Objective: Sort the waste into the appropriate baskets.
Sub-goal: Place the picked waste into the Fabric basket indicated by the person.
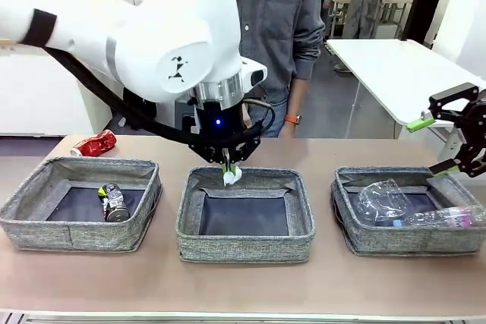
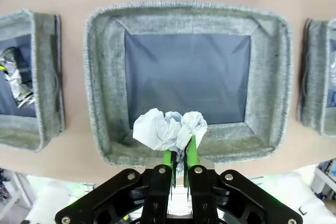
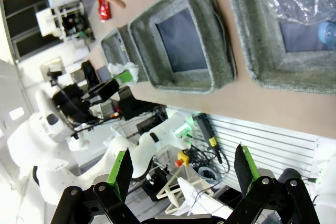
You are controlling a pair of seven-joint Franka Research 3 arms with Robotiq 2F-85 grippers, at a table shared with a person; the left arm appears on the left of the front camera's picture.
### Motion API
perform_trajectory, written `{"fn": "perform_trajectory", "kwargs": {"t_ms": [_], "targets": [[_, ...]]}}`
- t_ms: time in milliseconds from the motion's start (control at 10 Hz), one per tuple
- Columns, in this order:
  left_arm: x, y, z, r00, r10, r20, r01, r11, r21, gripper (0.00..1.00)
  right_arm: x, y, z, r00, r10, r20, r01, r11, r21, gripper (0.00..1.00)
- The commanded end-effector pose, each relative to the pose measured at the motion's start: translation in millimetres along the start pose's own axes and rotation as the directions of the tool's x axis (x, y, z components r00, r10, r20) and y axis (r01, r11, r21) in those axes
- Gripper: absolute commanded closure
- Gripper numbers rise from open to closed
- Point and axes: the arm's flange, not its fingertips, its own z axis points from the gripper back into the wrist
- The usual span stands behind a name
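Brown table (image 1: 243, 294), three grey baskets. Left gripper (image 2: 179, 153) clamped on paper wad (image 2: 168, 127) above middle basket (image 2: 100, 77); right gripper (image 3: 184, 169) spread, idle. Next, likely: release over the dark bottom.

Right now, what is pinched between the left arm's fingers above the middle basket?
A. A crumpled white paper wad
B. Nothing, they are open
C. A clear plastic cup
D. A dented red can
A. The left gripper is shut on the white paper wad, held over the near wall of the middle basket; the red can lies on the table behind the left basket.
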Motion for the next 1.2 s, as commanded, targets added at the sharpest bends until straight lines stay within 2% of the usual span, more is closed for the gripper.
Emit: {"fn": "perform_trajectory", "kwargs": {"t_ms": [0,400,500,600,700,800,900,1100], "targets": [[-3.4,-1.3,-11.3,0.999,-0.008,-0.049,0.007,1.000,-0.030,0.94,2.6,2.6,0.3,1.000,0.006,0.002,-0.006,1.000,0.004,0.00],[-1.5,-8.0,-8.3,0.999,-0.016,-0.050,0.015,0.999,-0.037,0.94,2.6,2.6,0.3,1.000,0.006,0.002,-0.006,1.000,0.004,0.00],[-1.0,-7.9,-7.1,0.999,-0.008,-0.053,0.006,0.999,-0.041,0.36,2.6,2.6,0.3,1.000,0.006,0.002,-0.006,1.000,0.004,0.00],[-1.1,-9.5,-5.8,0.999,-0.007,-0.048,0.004,0.999,-0.049,0.36,2.6,2.6,0.3,1.000,0.006,0.002,-0.006,1.000,0.004,0.00],[-1.3,-10.9,-4.3,0.999,-0.013,-0.042,0.011,0.999,-0.044,0.00,2.6,2.6,0.3,1.000,0.006,0.002,-0.006,1.000,0.004,0.00],[-1.3,-11.3,-3.4,0.999,-0.016,-0.042,0.014,0.998,-0.054,0.32,2.6,2.6,0.3,1.000,0.006,0.002,-0.006,1.000,0.004,0.00],[-1.5,-10.8,-2.7,0.999,-0.015,-0.038,0.013,0.999,-0.052,0.00,2.6,2.6,0.3,1.000,0.006,0.002,-0.006,1.000,0.004,0.00],[-1.8,-10.7,-3.5,0.999,-0.013,-0.043,0.010,0.999,-0.053,0.01,2.6,2.6,0.3,1.000,0.006,0.002,-0.006,1.000,0.004,0.00]]}}
